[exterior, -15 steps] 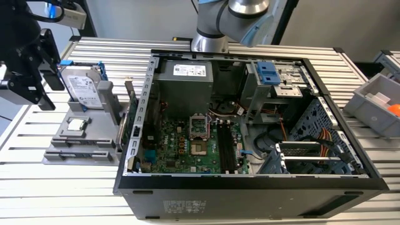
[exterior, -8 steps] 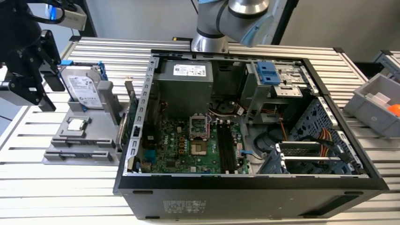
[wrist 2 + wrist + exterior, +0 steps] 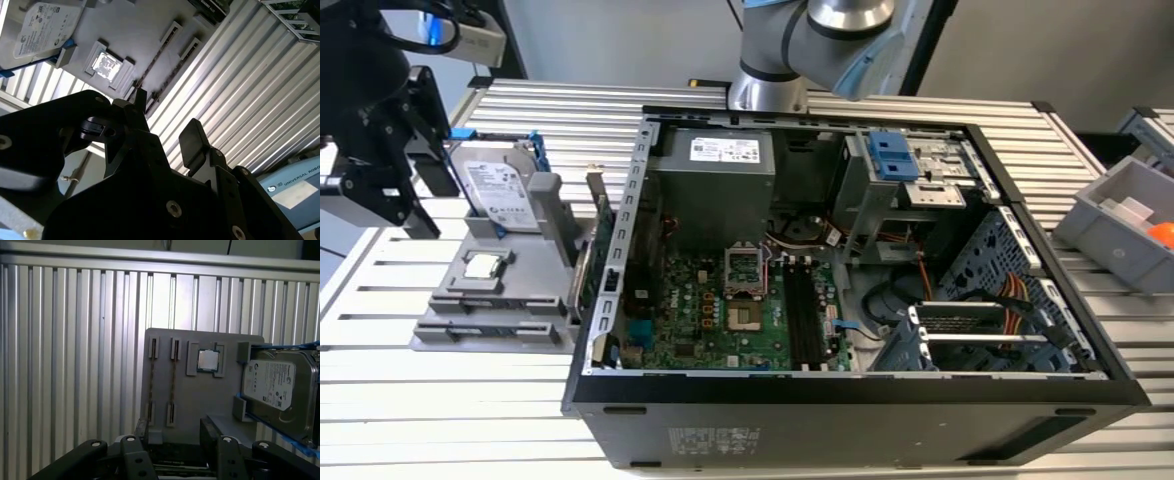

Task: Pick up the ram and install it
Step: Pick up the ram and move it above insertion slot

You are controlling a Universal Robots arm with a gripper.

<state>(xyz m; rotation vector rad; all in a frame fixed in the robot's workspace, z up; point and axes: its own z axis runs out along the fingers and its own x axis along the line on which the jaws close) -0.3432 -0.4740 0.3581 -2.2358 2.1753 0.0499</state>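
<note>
Black two-finger gripper: jaws spread wide, nothing between them, touching nothing. Its fingers hang above the near end of a grey holder tray, one on each side of a slot line.

Ram: a thin strip seen edge-on, standing in a slot of that tray, in line with the gap between the fingers and apart from them. Its flat face is hidden. A second like strip stands in the neighbouring slot.

Same tray: a square silver processor chip, and a silver hard drive in a blue frame. The drive has a white printed label and is cut off by the picture edge in the first wrist view.

Slatted aluminium table: it bears the tray, which lies at the exterior view's left of an open computer case. A green circuit card stands just beside the case wall.

Case: the power supply has a white label, and the near outer wall has a sticker.

Arm: it rises at the far side, its upper part cut off.

Grey bin: at the exterior view's right, partly out of frame, with something orange in it that is hard to make out.
</note>
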